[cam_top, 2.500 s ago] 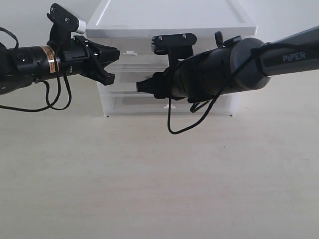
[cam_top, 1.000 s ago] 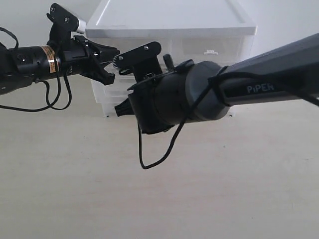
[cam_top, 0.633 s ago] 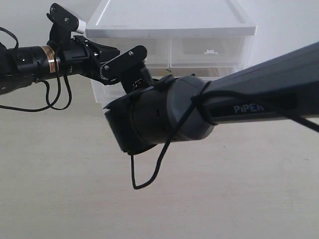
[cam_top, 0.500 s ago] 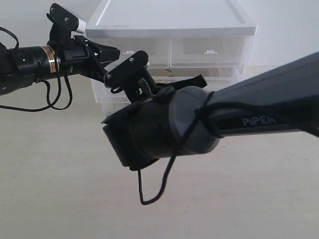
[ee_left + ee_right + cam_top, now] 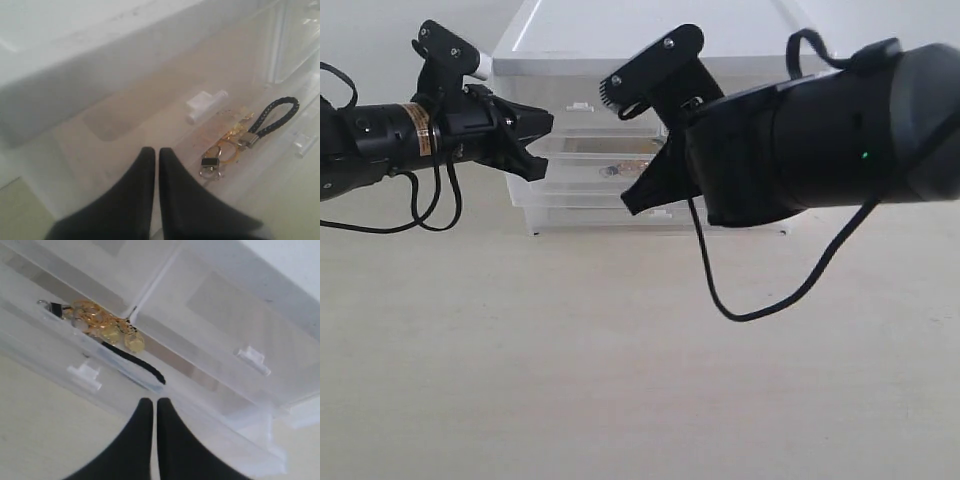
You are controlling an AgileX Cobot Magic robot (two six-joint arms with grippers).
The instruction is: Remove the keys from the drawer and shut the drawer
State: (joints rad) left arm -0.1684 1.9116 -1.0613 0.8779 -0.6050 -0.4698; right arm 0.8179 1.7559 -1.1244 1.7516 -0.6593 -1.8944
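jaws on both arms are pressed tip to tip, nothing btwn them. right gripper hangs just outside the front wall of the drawer, which is pulled out of the white cabinet w/ its tab handle facing that arm. left gripper sits at the drawer's left end, pointing in along its width. keys lie flat on the drawer floor, close behind the front wall, approx mid-width. their long axis runs along that wall: silver clip toward the left end, gold rings in the middle, black strap trailing toward the right end. so from the left tips the bunch lies ahead, clip end first, strap farthest. from the right tips the strap's end is just past the wall, nearly straight ahead. right arm looks nearer to the strap, prob the easiest bit to pinch, but it must clear the wall first, and either arm has to open before reaching in. farther back, the two small top drawers look shut.
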